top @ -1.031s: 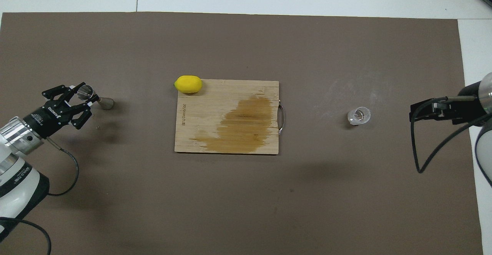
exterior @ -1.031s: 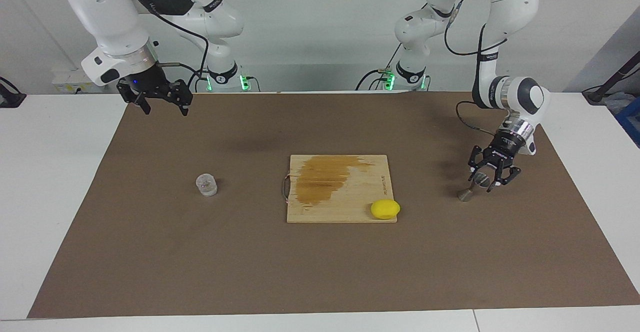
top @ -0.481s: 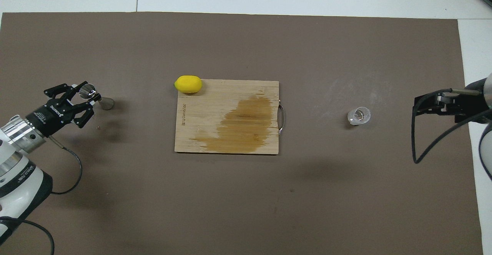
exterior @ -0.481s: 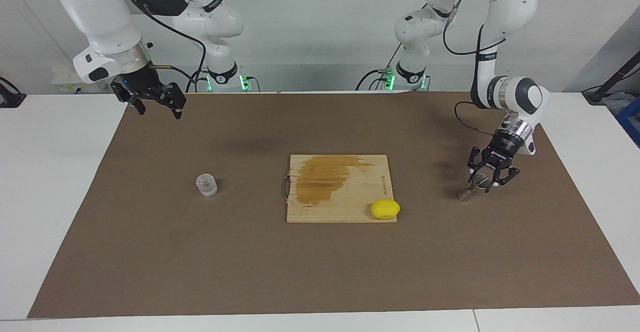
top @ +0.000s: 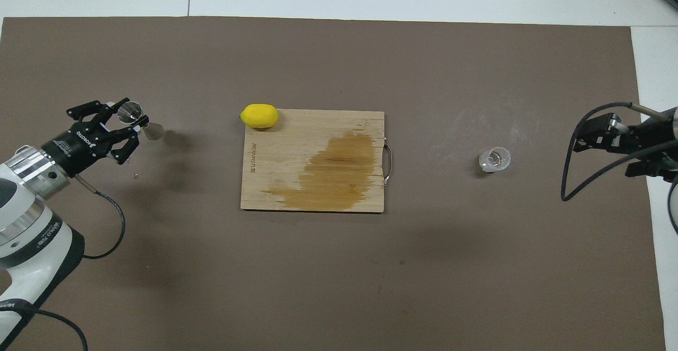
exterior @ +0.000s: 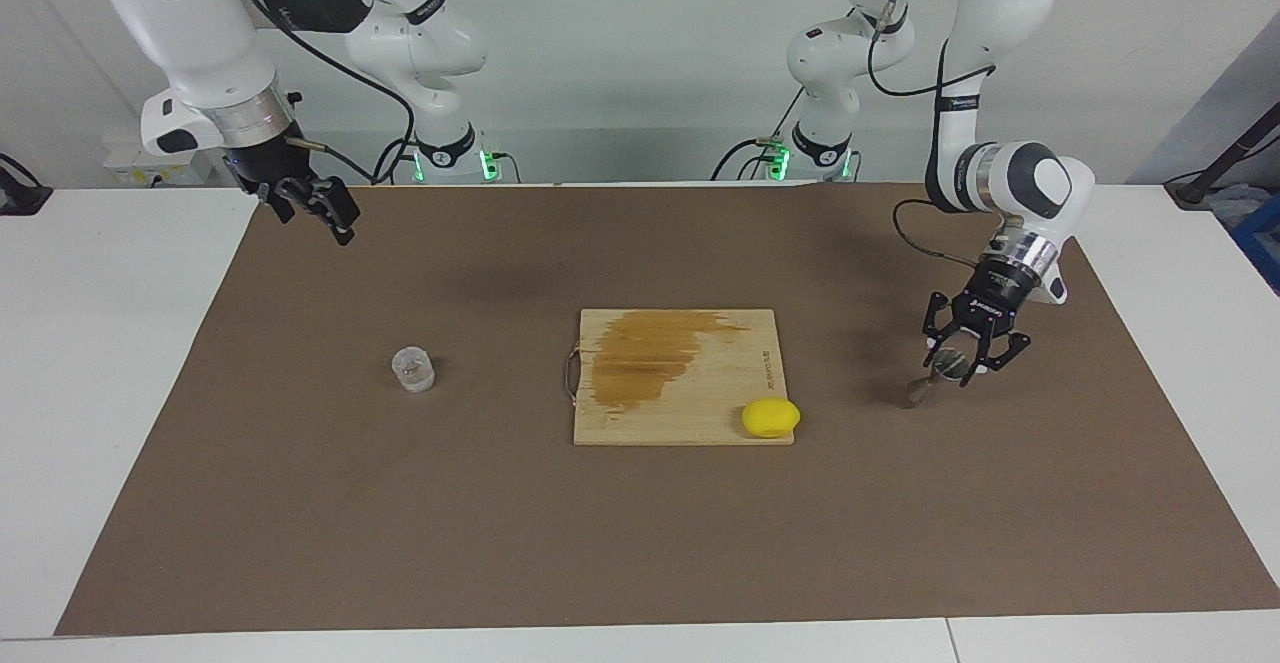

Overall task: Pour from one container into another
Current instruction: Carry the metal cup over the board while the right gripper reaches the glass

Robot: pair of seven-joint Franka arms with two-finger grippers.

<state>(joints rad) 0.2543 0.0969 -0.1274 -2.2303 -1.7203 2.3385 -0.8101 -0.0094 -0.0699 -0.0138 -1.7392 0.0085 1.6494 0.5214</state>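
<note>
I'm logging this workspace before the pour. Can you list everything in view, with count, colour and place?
Mat: one, brown, covering the table.
Board: one, wooden with a dark stain, mid-mat.
Lemon: one, yellow, at the board's corner nearest the left pincer.
Cup: one, clear, upright toward the right arm's end.
Jigger: one, silver, tilted, held off the mat at the left arm's end.
Left pincer: shut on jigger.
Right pincer: raised over the mat's edge, waiting.

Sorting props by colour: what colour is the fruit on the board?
Yellow lemon; overhead view.
</note>
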